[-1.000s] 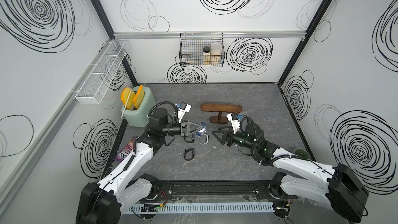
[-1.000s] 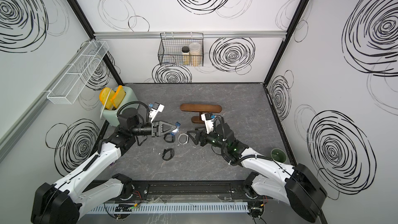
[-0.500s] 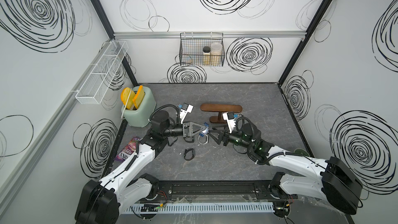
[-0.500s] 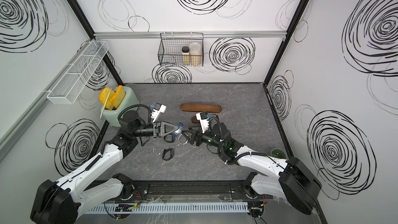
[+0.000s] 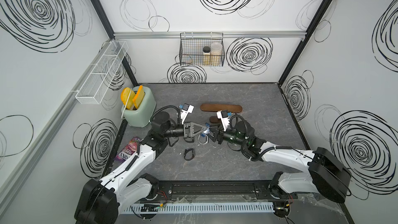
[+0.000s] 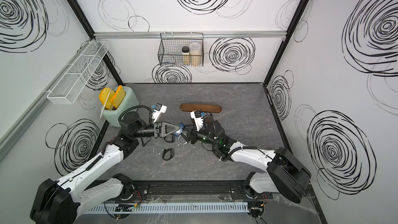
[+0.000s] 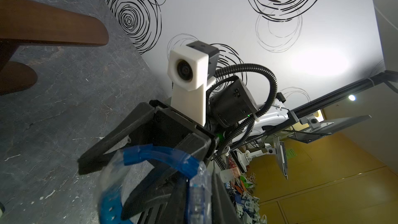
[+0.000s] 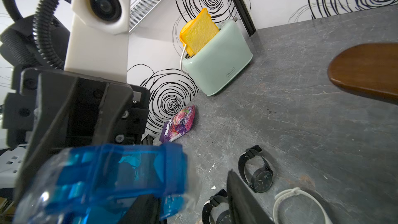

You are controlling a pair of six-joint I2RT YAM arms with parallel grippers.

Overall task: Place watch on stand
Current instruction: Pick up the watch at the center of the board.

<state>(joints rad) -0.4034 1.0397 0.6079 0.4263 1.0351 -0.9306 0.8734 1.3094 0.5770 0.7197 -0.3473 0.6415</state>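
Observation:
A translucent blue watch (image 5: 204, 131) hangs above the table between the two arms. My left gripper (image 5: 207, 130) is shut on its clear strap (image 7: 199, 190), coming in from the left. My right gripper (image 5: 212, 134) faces it from the right, its jaws apart, and the blue watch (image 8: 107, 179) sits between its fingers (image 8: 241, 201). Whether they touch it I cannot tell. The dark brown wooden stand (image 5: 220, 107) is upright just behind the grippers, its bar empty (image 6: 200, 107).
On the table below lie a black watch (image 5: 189, 154), a white watch (image 8: 297, 203) and another black watch (image 8: 215, 210). A mint toaster (image 5: 140, 110) with toast stands at the back left, a purple snack pouch (image 5: 129, 151) lies by the left wall, and a wire basket (image 5: 201, 52) hangs on the back wall.
My right arm has moved left up to the blue watch, and its jaws have narrowed around it. The left gripper has shifted slightly right, still holding the watch.

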